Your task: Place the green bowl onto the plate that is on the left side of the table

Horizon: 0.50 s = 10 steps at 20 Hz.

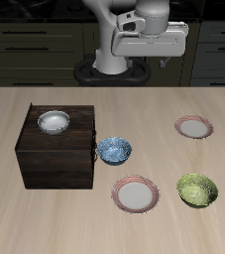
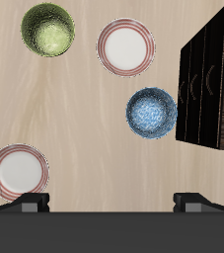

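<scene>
Exterior view showed the arm drawn up high at the back of the surface [image 1: 15, 109], its claw [image 1: 152, 48] well above everything and holding nothing that I could see, though how wide the jaws stood was not clear from there. The green bowl [image 1: 197, 189] sat near the front edge, just beside one plate [image 1: 136, 194] and well apart from the plate [image 1: 193, 126] farther back on the robot's left, which I took to be the target. A blue patterned bowl [image 1: 114, 150] lay between the front plate and a dark cabinet [image 1: 55, 159], on whose top a white bowl [image 1: 54, 121] rested. Wrist view looked straight down: the green bowl [image 2: 47, 29], the near plate [image 2: 125, 45], the blue bowl [image 2: 151, 113], the cabinet [image 2: 214, 84] and the far plate [image 2: 19, 170] all showed, and the two fingertips [image 2: 29, 206] stood far apart, empty. The chief risk, as I judged it, was confusion: two alike plates, and the wrong one lay closest to the bowl. A pinch on the bowl's thin rim might also slip, or a low carry might clip the blue bowl.
</scene>
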### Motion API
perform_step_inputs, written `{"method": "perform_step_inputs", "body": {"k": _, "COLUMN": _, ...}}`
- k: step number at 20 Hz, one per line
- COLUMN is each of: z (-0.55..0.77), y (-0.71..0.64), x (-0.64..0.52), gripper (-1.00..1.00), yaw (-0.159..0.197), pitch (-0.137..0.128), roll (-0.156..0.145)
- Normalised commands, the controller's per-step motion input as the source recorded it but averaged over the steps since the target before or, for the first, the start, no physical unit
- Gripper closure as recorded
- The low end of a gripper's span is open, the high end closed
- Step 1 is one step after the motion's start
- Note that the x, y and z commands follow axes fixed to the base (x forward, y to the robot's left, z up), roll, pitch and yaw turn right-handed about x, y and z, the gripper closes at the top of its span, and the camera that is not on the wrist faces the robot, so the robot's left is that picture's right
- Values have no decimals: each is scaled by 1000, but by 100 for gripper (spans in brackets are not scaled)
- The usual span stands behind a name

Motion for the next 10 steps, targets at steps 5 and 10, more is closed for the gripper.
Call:
{"method": "perform_step_inputs", "body": {"k": 5, "z": 93, "y": 246, "x": 337, "gripper": -100, "yaw": -15, "pitch": 7, "roll": -14}}
{"method": "perform_step_inputs", "body": {"k": 10, "z": 131, "y": 194, "x": 205, "gripper": -100, "yaw": 4, "pitch": -28, "roll": -10}}
